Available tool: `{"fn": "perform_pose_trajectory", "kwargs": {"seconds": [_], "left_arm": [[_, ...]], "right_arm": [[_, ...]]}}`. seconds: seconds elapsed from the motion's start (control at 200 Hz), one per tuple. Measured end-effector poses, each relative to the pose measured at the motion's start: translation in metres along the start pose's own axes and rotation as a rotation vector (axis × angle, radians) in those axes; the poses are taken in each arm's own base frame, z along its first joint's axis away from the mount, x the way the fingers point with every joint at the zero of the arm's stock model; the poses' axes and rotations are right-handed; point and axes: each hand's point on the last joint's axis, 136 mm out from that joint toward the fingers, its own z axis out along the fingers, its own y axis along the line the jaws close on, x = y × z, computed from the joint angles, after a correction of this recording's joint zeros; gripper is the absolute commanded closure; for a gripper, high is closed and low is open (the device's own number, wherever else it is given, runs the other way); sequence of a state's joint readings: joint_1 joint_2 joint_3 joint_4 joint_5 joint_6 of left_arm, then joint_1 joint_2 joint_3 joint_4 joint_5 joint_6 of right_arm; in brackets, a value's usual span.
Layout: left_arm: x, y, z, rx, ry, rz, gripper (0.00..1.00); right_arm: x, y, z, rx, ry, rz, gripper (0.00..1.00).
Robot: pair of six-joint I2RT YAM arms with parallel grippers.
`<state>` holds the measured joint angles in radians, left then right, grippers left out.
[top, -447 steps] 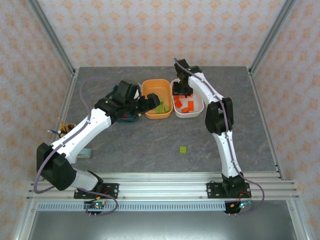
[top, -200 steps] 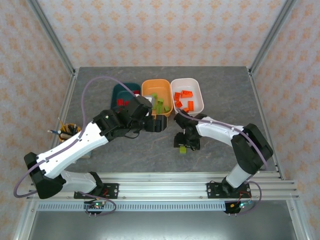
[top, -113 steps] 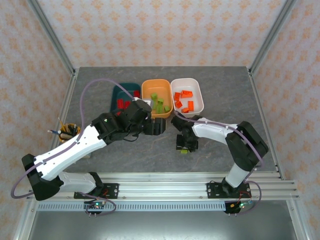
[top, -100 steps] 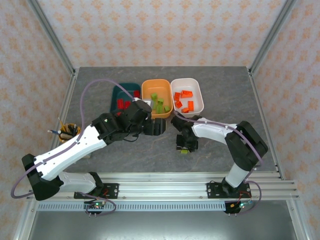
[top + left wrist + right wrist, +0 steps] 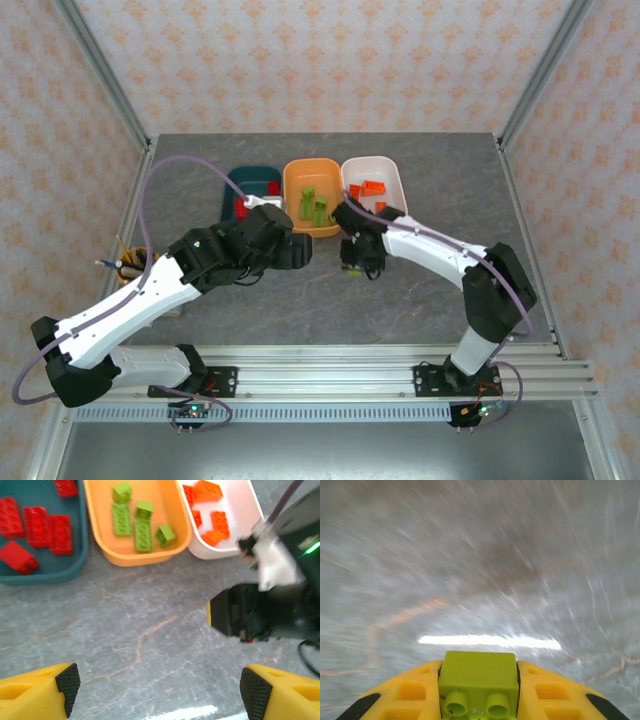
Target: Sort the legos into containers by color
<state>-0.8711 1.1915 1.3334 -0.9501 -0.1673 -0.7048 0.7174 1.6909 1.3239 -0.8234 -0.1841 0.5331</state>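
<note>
From where I stand, the piece that matters is one lime-green brick (image 5: 479, 672), a small squarish block with two round studs on the face turned toward the right wrist camera. Its colour matches the green legos (image 5: 142, 530) lying in the orange tub (image 5: 312, 164).

The right arm's fingers (image 5: 405, 695) are closed on the brick. One yellow finger presses against each of its sides, so it sits squarely between them at the tips. Under it there is grey marbled tabletop (image 5: 400, 300), blurred in the wrist view.

From above, that arm's tip hangs just in front of the near edges of the orange tub and the white tub (image 5: 398, 185), about where the two meet. I cannot tell how high it is above the surface.

The left arm's fingers (image 5: 35, 690) stand wide apart with nothing between them, and hover over bare tabletop in front of the tubs.

The dark teal tub (image 5: 255, 178) holds red legos (image 5: 37, 525), and the white one holds orange legos (image 5: 207, 490).
</note>
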Motion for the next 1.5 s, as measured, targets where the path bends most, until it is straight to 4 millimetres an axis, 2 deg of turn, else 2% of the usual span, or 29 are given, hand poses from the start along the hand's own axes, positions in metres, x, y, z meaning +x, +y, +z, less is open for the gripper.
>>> {"fn": "perform_pose_trajectory", "kwargs": {"seconds": [0.085, 0.18, 0.31, 0.49, 0.636, 0.756, 0.866, 1.026, 1.241, 1.271, 1.286, 1.316, 1.386, 1.436, 1.486, 1.501], "left_arm": [[-0.007, 0.008, -0.006, -0.039, -0.036, -0.005, 0.13], [-0.014, 0.014, -0.009, -0.063, -0.060, -0.012, 0.13], [-0.035, 0.028, -0.006, -0.092, -0.081, -0.079, 0.12], [-0.068, 0.048, 0.011, -0.101, -0.080, -0.193, 0.12], [-0.078, 0.050, 0.027, -0.082, -0.053, -0.207, 0.12], [-0.081, 0.052, 0.035, -0.071, -0.038, -0.220, 0.12], [-0.083, 0.052, 0.038, -0.056, -0.033, -0.225, 0.13], [-0.082, 0.047, 0.039, -0.031, -0.026, -0.223, 0.13], [-0.068, 0.051, 0.049, -0.044, 0.014, -0.220, 0.11], [-0.067, 0.052, 0.050, -0.045, 0.017, -0.220, 0.09], [-0.066, 0.052, 0.050, -0.045, 0.019, -0.220, 0.04], [-0.065, 0.053, 0.051, -0.045, 0.023, -0.224, 0.00], [-0.064, 0.056, 0.052, -0.043, 0.028, -0.239, 0.00], [-0.063, 0.061, 0.052, -0.042, 0.032, -0.265, 0.00], [-0.061, 0.071, 0.052, -0.048, 0.037, -0.298, 0.00], [-0.060, 0.074, 0.053, -0.049, 0.038, -0.308, 0.00]], "right_arm": [[-0.043, 0.031, -0.021, -0.047, -0.100, -0.038, 0.78], [-0.080, 0.053, -0.024, -0.057, -0.161, -0.070, 0.79], [-0.124, 0.066, -0.005, -0.023, -0.201, -0.097, 0.80], [-0.181, 0.078, 0.026, 0.019, -0.257, -0.118, 0.79], [-0.214, 0.079, 0.049, 0.043, -0.300, -0.120, 0.77], [-0.219, 0.068, 0.074, 0.084, -0.286, -0.125, 0.72], [-0.220, 0.059, 0.094, 0.111, -0.268, -0.135, 0.58], [-0.227, 0.063, 0.098, 0.095, -0.277, -0.158, 0.43], [-0.232, 0.078, 0.077, 0.044, -0.310, -0.175, 0.37], [-0.232, 0.079, 0.072, 0.040, -0.314, -0.176, 0.37], [-0.232, 0.079, 0.070, 0.038, -0.313, -0.176, 0.36], [-0.231, 0.080, 0.062, 0.034, -0.319, -0.176, 0.36], [-0.225, 0.077, 0.040, 0.031, -0.326, -0.177, 0.33], [-0.219, 0.073, 0.017, 0.025, -0.344, -0.171, 0.29], [-0.210, 0.067, -0.008, 0.015, -0.369, -0.173, 0.23], [-0.206, 0.063, -0.019, 0.012, -0.381, -0.163, 0.17]]}}
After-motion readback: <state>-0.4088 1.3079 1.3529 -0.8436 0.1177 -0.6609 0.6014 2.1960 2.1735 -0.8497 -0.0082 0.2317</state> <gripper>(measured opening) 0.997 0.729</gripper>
